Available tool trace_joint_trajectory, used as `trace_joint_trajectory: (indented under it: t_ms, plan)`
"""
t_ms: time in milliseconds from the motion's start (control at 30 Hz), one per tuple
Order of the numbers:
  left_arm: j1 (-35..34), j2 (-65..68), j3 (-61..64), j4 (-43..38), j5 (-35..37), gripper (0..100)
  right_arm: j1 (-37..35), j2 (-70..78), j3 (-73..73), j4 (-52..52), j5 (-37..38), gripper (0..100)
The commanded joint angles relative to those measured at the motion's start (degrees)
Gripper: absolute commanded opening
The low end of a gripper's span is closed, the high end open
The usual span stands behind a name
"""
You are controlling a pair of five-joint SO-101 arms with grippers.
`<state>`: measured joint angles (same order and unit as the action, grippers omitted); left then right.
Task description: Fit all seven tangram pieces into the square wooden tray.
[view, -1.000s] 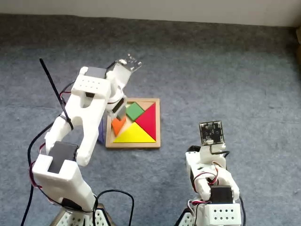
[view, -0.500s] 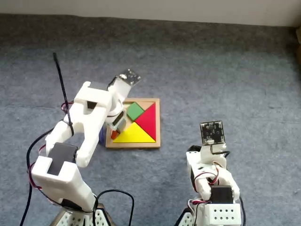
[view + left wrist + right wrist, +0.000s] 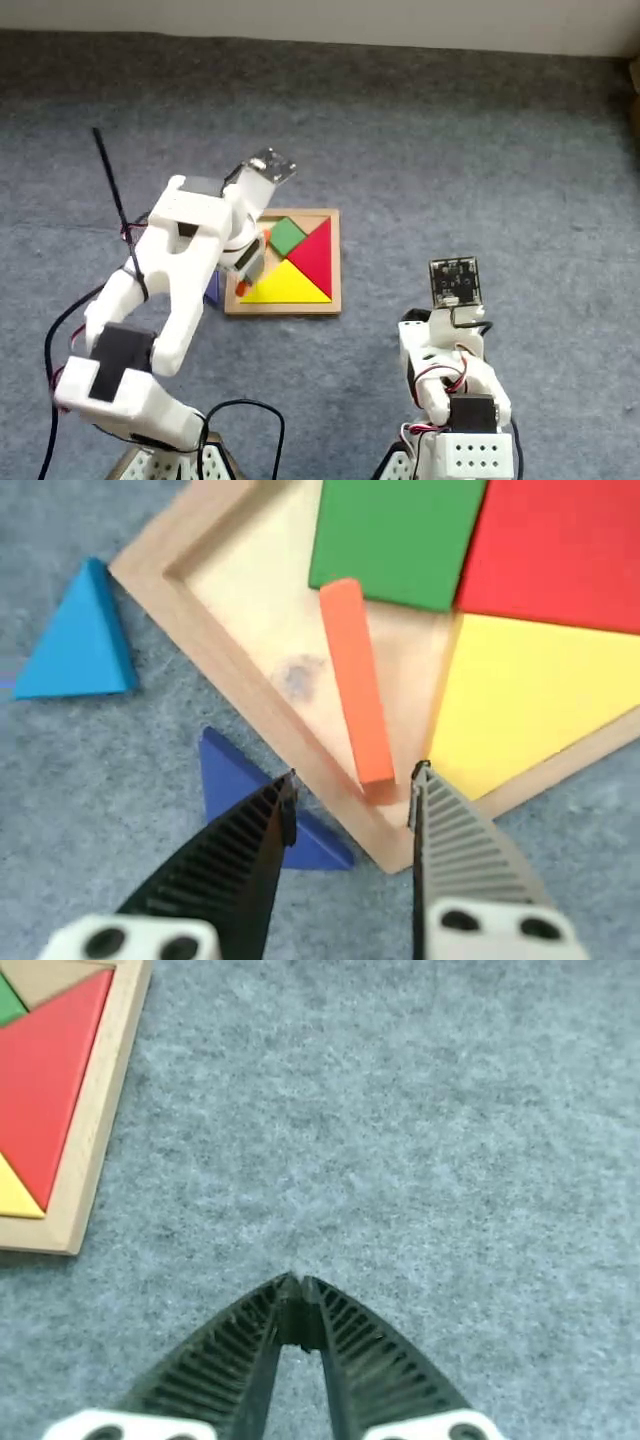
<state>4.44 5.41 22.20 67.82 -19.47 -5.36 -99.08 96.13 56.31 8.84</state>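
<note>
The square wooden tray holds a green square, a red triangle and a yellow triangle. In the left wrist view an orange piece stands on its edge on the tray's bare floor beside the green square. My left gripper is open, its tips either side of the orange piece's near end, over the tray rim. A dark blue triangle and a light blue triangle lie on the carpet outside the tray. My right gripper is shut over bare carpet, holding nothing.
Grey carpet covers the whole work surface. The right arm stands to the tray's right, with the tray corner at the edge of its wrist view. Open carpet lies behind and to the right of the tray.
The left arm has swung down over the tray's left side. The orange piece, lying flat a second ago, is now mostly hidden under the gripper and stands on edge.
</note>
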Motion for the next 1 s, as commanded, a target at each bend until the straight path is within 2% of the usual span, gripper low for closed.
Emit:
trace_joint_trajectory:
  t_ms: [0, 233, 467, 767, 967]
  plan:
    - [0.0, -8.5, -1.3, 0.9, 0.8, 20, 0.8, -0.8, 8.4, 0.0, -0.4, 0.5]
    - [-0.7, -7.5, -1.2, 0.2, 0.8, 20, 0.8, -0.8, 8.4, 0.0, -0.4, 0.5]
    - [-6.1, 2.2, -1.9, -6.6, 0.5, 20, 0.8, -0.8, 8.4, 0.0, -0.4, 0.5]
    - [-5.8, 2.6, -3.6, -6.1, 0.7, 20, 0.8, -0.8, 8.4, 0.0, -0.4, 0.5]
    - [-2.2, 2.6, -10.0, 0.6, 0.8, 20, 0.8, -0.8, 8.4, 0.0, -0.4, 0.5]
